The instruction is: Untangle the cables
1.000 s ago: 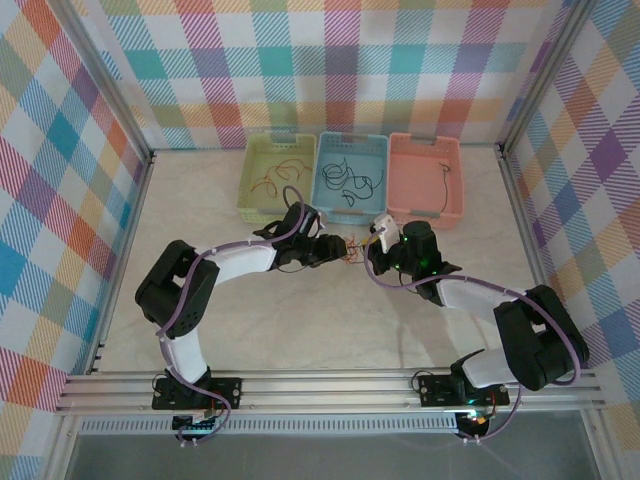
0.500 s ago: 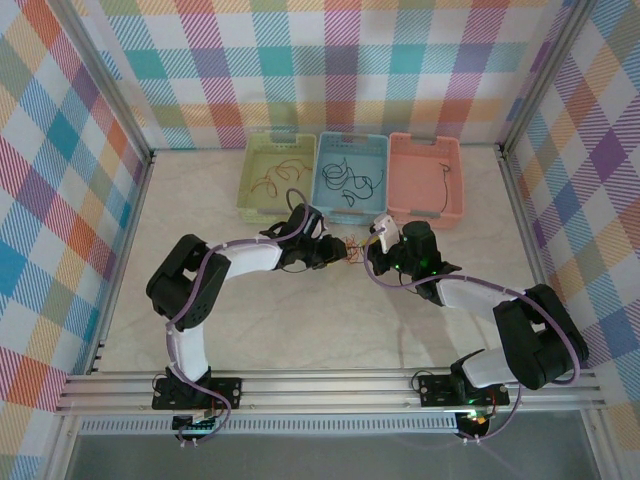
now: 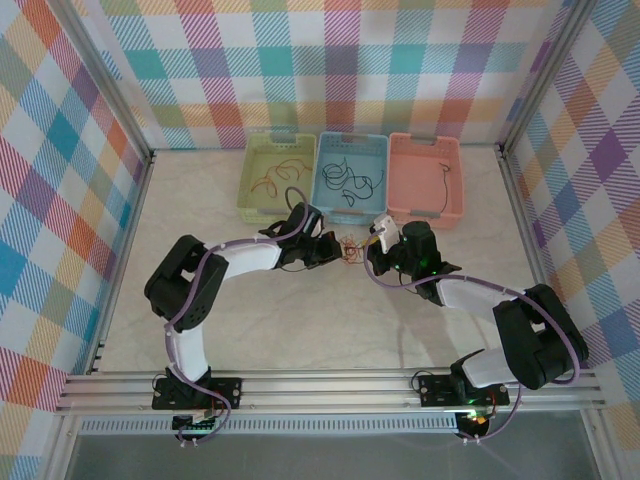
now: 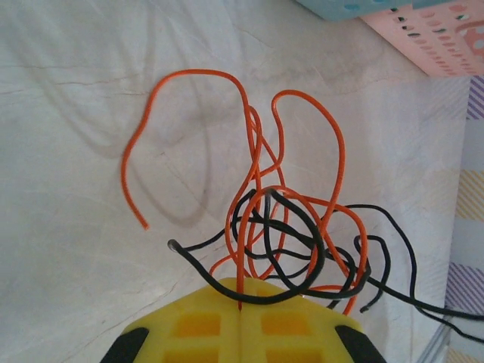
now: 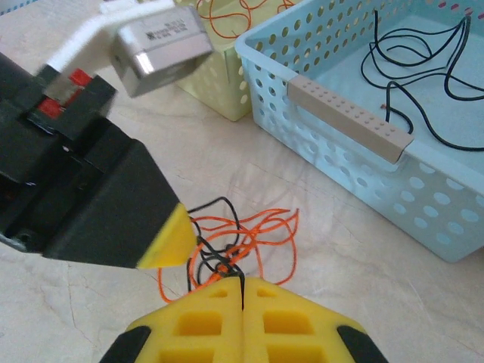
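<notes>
The cables (image 4: pixel 261 198) are orange and black on a cream, marbled tabletop (image 3: pixel 300 320). The left claw (image 4: pixel 238 308) and right claw (image 5: pixel 243 293) are yellow. Behind sit a pale green basket (image 3: pixel 247 190), a blue basket (image 3: pixel 351 214) and a pink basket (image 3: pixel 424 216).

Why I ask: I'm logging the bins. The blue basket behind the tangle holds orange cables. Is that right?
Not quite. The blue basket behind the tangle holds black cables, not orange ones, as the right wrist view shows.
</notes>
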You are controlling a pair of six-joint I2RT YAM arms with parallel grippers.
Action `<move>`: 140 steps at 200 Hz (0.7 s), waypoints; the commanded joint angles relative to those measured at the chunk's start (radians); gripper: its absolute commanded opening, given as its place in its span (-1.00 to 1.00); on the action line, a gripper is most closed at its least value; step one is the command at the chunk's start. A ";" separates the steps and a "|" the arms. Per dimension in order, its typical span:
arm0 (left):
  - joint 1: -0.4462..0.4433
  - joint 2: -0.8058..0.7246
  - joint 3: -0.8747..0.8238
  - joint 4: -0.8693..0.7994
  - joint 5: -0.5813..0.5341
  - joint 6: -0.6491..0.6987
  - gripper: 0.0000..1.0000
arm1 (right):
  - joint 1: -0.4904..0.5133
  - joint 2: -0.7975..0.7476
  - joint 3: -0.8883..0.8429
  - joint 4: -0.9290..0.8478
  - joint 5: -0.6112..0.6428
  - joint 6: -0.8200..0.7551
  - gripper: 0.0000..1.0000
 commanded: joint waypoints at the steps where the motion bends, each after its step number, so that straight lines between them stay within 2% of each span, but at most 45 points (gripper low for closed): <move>1: 0.011 -0.100 -0.037 -0.058 -0.051 0.051 -1.00 | 0.007 -0.001 0.019 0.005 0.034 0.024 -1.00; 22: 0.044 -0.197 -0.110 -0.095 -0.079 0.083 -1.00 | 0.007 -0.011 0.013 -0.003 0.130 0.053 -1.00; 47: 0.121 -0.395 -0.220 -0.177 -0.135 0.132 -1.00 | 0.004 -0.027 -0.015 0.033 0.271 0.110 -1.00; 84: 0.269 -0.741 -0.330 -0.373 -0.174 0.173 -1.00 | 0.002 -0.030 -0.019 0.037 0.336 0.138 -1.00; 117: 0.309 -1.008 -0.313 -0.563 -0.320 0.199 -1.00 | -0.003 -0.029 -0.018 0.029 0.373 0.165 -1.00; 140: 0.326 -1.123 -0.291 -0.647 -0.394 0.208 -1.00 | -0.010 -0.033 -0.020 0.027 0.385 0.182 -1.00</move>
